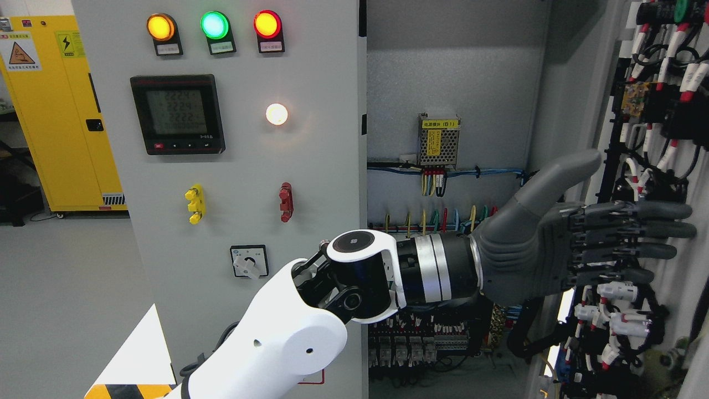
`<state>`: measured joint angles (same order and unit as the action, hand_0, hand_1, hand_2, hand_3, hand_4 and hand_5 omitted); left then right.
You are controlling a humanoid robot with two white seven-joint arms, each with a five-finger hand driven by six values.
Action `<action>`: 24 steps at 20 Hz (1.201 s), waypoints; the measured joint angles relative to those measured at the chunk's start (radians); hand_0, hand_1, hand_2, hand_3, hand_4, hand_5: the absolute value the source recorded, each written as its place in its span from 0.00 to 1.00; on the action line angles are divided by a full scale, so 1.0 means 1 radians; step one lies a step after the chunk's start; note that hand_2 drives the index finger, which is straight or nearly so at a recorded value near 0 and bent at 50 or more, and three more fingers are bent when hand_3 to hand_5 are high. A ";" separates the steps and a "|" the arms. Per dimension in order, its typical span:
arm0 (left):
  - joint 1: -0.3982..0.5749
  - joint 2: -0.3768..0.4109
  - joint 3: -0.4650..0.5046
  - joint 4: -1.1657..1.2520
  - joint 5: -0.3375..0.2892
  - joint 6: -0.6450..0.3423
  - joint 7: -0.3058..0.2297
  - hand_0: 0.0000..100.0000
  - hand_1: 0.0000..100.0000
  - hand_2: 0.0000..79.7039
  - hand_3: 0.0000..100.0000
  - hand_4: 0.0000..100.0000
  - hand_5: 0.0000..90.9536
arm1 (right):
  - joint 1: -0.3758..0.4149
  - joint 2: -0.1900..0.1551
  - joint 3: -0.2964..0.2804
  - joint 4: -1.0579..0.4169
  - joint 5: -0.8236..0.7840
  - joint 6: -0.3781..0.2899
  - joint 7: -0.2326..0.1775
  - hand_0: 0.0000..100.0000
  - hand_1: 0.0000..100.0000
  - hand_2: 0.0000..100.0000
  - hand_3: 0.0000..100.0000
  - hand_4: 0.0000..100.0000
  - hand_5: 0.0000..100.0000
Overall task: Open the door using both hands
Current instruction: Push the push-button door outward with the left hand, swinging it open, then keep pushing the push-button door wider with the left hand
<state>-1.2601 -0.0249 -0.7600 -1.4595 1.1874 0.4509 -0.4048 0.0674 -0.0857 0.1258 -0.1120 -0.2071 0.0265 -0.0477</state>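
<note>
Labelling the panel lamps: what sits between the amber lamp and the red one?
In the head view, the green lamp sits between the amber lamp and the red lamp, all in one row.

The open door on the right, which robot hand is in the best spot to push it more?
Likely left: the left hand reaches across with fingers straight against the open door. No right hand shows.

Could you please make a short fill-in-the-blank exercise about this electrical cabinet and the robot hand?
1. The left hand reaches toward the open right door with its fingers ____.
2. The middle indicator lamp on the closed door glows ____.
3. The cabinet at the far left is ____.

Missing words: extended; green; yellow
</note>
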 measured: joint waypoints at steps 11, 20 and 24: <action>0.007 -0.089 -0.003 0.004 -0.024 0.000 0.056 0.00 0.03 0.00 0.00 0.00 0.00 | 0.004 -0.002 0.000 0.000 0.000 0.000 0.000 0.22 0.07 0.00 0.00 0.00 0.00; 0.008 -0.131 -0.020 0.011 -0.064 -0.004 0.064 0.00 0.02 0.00 0.00 0.00 0.00 | 0.010 -0.006 0.000 0.000 0.000 0.000 0.000 0.21 0.07 0.00 0.00 0.00 0.00; 0.005 -0.141 -0.033 0.023 -0.074 -0.016 0.064 0.00 0.01 0.00 0.00 0.00 0.00 | 0.012 -0.007 0.000 0.000 0.000 0.000 0.000 0.21 0.07 0.00 0.00 0.00 0.00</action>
<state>-1.2546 -0.1662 -0.7933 -1.4362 1.1135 0.4344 -0.3407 0.0790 -0.0929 0.1258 -0.1120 -0.2071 0.0265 -0.0477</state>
